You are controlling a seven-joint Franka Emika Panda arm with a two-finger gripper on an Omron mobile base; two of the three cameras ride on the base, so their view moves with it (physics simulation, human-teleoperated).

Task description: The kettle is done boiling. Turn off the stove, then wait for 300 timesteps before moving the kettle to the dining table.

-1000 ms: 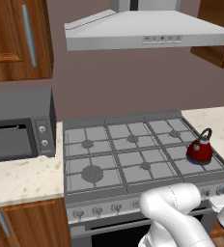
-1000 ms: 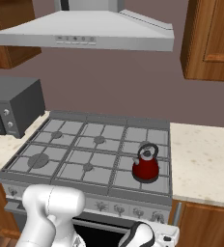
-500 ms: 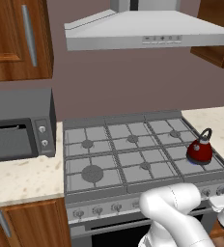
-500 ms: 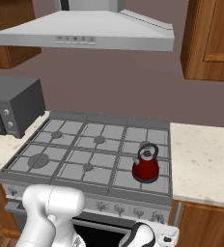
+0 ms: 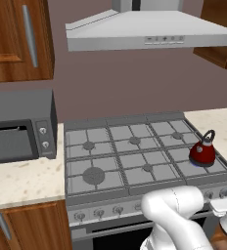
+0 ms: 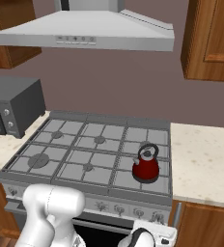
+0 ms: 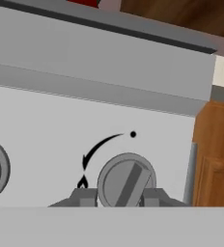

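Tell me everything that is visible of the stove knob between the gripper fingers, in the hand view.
The knob is a round grey disc, metal by its look, with a raised darker bar across its face, tilted to the right of upright. It sits on the pale front panel of the stove, near the panel's right end. A black arrow, a dot and a flame mark are printed beside it. The gripper has one finger on each side.

Kitchen, stove (image 5: 135, 156), range hood (image 5: 149, 34), seemingly microwave (image 5: 20, 127)
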